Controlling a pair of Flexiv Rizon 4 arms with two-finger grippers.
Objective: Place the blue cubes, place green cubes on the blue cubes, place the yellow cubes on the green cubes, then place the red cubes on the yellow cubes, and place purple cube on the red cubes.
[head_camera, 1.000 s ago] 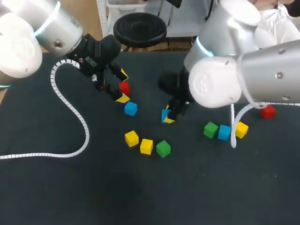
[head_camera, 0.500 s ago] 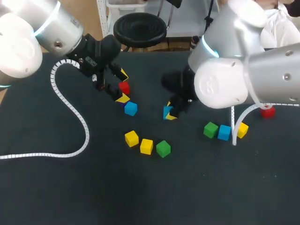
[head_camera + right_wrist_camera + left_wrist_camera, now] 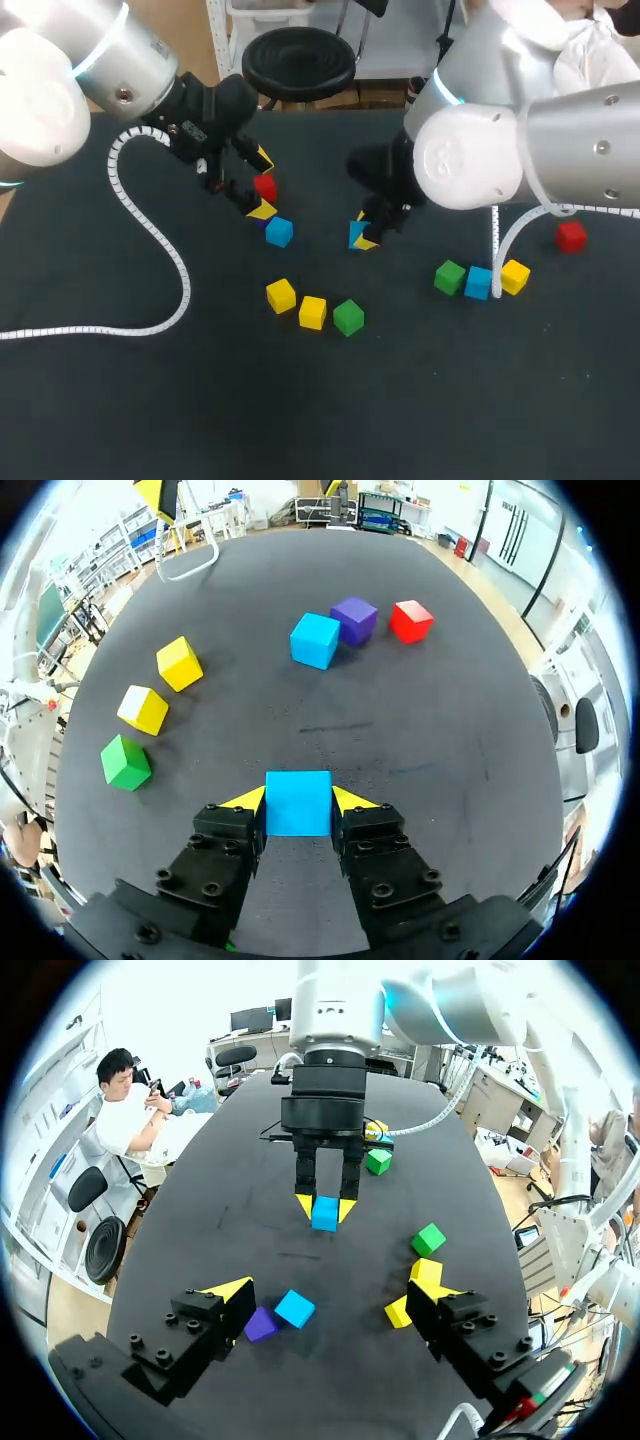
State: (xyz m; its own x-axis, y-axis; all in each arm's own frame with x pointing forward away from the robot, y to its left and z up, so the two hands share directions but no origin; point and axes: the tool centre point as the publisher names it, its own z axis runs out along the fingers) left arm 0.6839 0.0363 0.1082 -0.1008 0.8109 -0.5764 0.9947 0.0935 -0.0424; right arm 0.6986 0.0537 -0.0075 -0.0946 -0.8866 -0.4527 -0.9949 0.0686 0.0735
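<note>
A black table is seen strewn with cubes. Near its middle a short row is formed by a yellow cube, a second yellow cube and a green cube. Toward the right another row is made up of a second green cube, a blue cube and a third yellow cube, set close side by side. A lone red cube lies apart, farther right. A white coiled cable is draped across the left part of the table.

A loose blue cube is found with a purple cube touching it. A second red cube is placed just beside the purple one.

The left arm is brought in from the upper left corner and angled down toward the middle. The left gripper is held over that small cluster. Its fingers are spread wide and nothing is gripped.

The right arm is bent in from the right. The right gripper is pointed down at the bare middle of the table, well clear of the rows. Its fingers are closed from two sides on a held blue cube. This cube is kept low over the surface; whether the surface is touched cannot be told.
</note>
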